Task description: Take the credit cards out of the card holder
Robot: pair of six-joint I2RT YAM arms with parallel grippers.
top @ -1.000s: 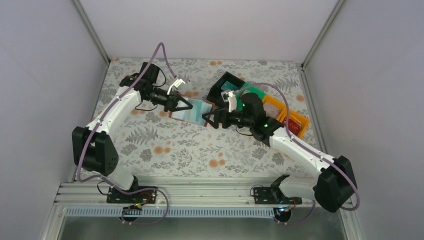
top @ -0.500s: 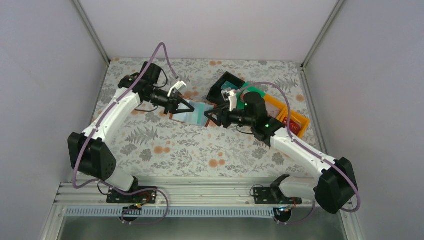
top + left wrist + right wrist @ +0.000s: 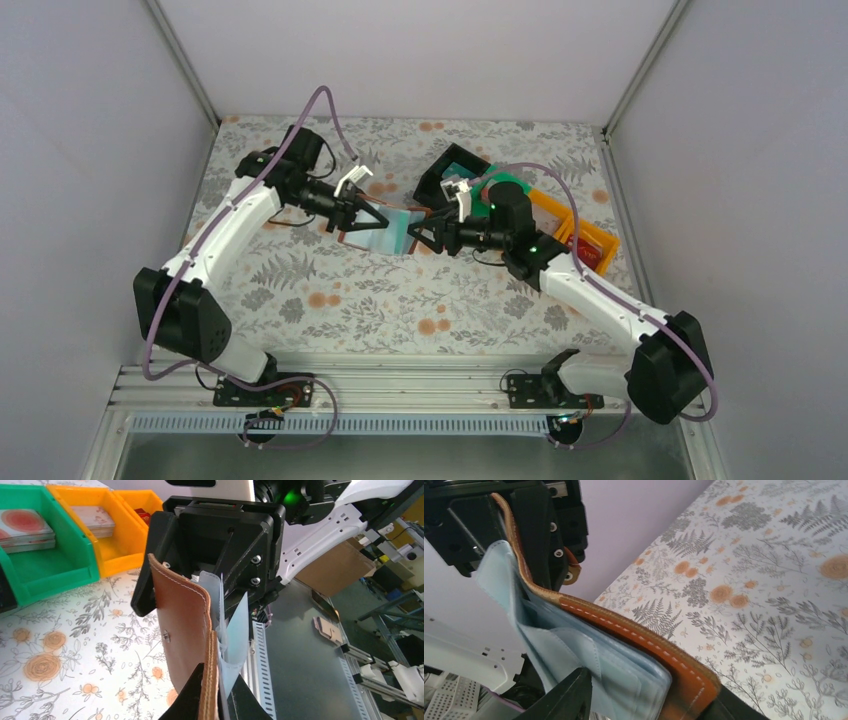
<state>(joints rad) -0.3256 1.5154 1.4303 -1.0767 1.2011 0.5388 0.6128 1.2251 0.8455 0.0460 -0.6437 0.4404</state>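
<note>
The wallet (image 3: 393, 228) hangs in the air above the far middle of the table (image 3: 350, 290), between the two arms. The left gripper (image 3: 378, 217) is clenched on its left end. In the left wrist view the dark fingers (image 3: 192, 702) pinch the brown leather edge from both sides. The right gripper (image 3: 413, 238) is open around the right end, and in the right wrist view its fingers (image 3: 569, 695) stand apart on either side of the wallet.

The wallet is partly opened, brown outside and pale blue lining with slots inside. No cards show clearly in those slots. The pale layers could be lining or card edges, and the pictures do not settle which. Neither gripper holds a card by itself.

Just right of the wallet stand a black bin (image 3: 440, 180), a green bin (image 3: 515, 188) and an orange bin (image 3: 555, 212). The left wrist view shows a flat stack (image 3: 27, 525) in the green bin and another in the orange one. Whether these are cards from this wallet cannot be told.

The task looks to be at an early or middle step. The wallet is lifted and spread, but pulling cards free is yet to be done, with only the left claw holding it and the right one open around its right end.
</note>
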